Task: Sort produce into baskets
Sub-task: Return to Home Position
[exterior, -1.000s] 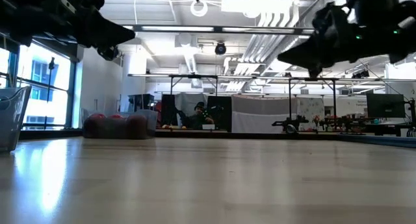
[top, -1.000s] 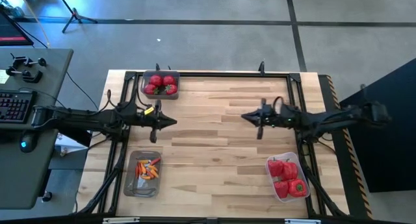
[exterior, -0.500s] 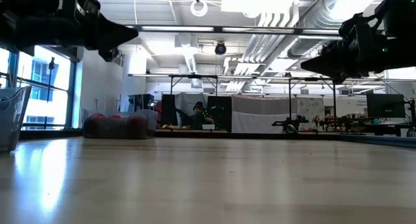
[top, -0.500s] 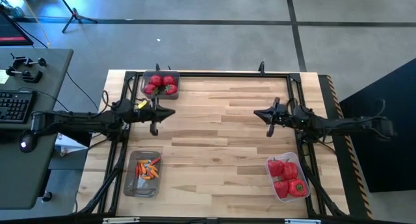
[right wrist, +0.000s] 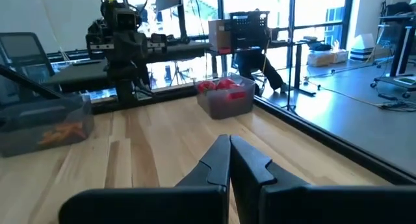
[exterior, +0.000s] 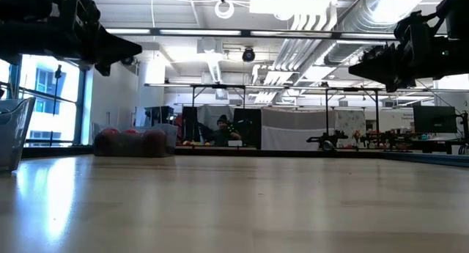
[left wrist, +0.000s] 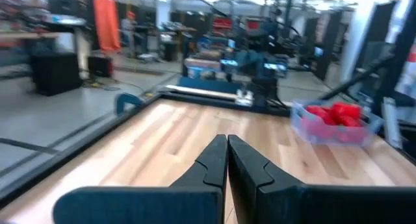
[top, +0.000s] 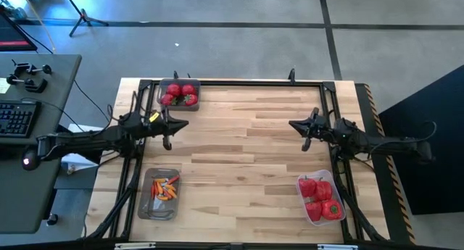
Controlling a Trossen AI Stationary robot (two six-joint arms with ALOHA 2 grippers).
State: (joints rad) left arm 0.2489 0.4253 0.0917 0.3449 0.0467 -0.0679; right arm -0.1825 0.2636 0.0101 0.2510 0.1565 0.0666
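The left gripper (top: 174, 125) hangs above the left side of the table (top: 246, 163), between the 2 tubs on that side, its arm folded in toward its base. Its 2 fingers (left wrist: 211, 165) are pressed together with nothing between them. The right gripper (top: 299, 126) hangs above the right half, its tip toward the middle and its fingers (right wrist: 250, 167) likewise pinched together on nothing. My judgement is that both are held high and empty because no loose produce lies on the wood and the arms are making for their rest pose. The sorting looks finished.

In the high view, the lower left tub (top: 158, 211) holds the tiny slim pieces (top: 164, 188). They seem mostly orange, though they are too small to tell each colour. The upper left tub (top: 179, 109), just beyond the left gripper, holds the round red fruits (top: 179, 93) with green tops. The lower right tub (top: 299, 183) is packed with red peppers (top: 322, 199) with green stems. The 3 tubs stand near the table's edges, 1 kind in each.
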